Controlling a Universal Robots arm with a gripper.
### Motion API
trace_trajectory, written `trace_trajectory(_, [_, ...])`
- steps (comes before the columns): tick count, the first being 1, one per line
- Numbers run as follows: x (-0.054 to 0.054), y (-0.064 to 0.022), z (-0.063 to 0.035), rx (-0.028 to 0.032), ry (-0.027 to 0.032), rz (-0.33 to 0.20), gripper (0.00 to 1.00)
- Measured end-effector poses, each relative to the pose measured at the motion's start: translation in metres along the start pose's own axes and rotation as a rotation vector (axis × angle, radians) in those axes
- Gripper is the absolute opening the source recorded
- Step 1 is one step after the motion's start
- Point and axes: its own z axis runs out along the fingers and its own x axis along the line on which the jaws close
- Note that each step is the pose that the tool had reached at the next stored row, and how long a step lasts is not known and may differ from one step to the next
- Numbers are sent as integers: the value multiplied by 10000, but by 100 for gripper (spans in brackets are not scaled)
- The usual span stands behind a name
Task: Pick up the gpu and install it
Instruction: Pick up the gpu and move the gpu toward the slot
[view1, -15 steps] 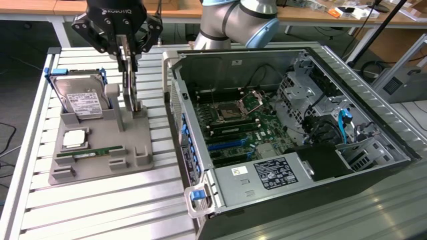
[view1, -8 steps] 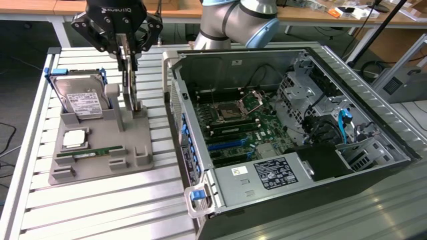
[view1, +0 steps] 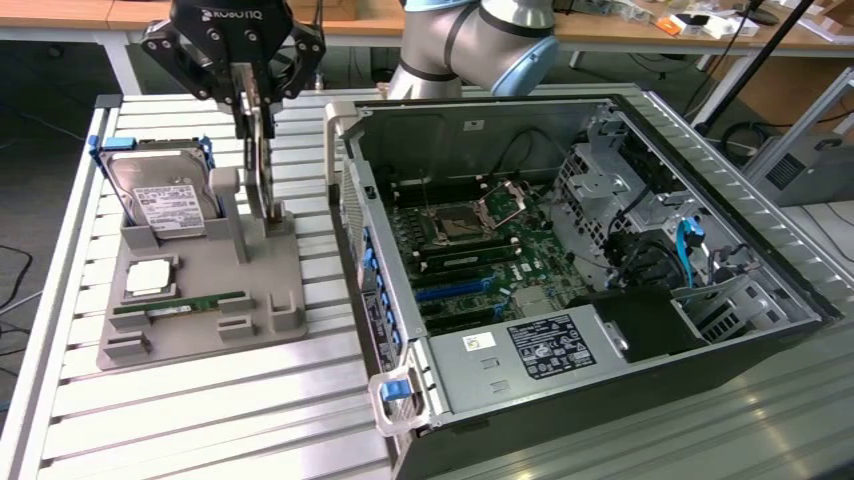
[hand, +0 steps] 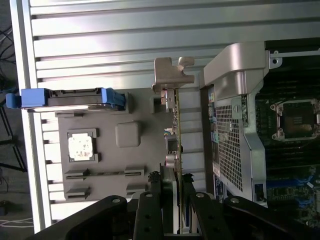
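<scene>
I see claw (hand: 173, 184) part-closed, clamped on gpu (view1: 267, 180) top edge — card upright directly beneath, lifted clear of grey fixture (view1: 200, 322).

A grey parts holder (view1: 200, 345) sits on the slatted aluminium table (view1: 200, 430). At one end a hard drive (view1: 167, 200) in a blue caddy stands on edge. Near it lies a bare CPU (view1: 150, 278) and, just beside that, a slim green memory stick (view1: 180, 303), standing on edge.

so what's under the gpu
The gpu hangs from the gripper above the grey parts holder, which rests on the slatted table. Its bottom edge is clear of the holder.
</scene>
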Motion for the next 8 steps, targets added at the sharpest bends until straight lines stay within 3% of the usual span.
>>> trace_trajectory(8, [-2, 2, -59, 0, 0, 0, 27])
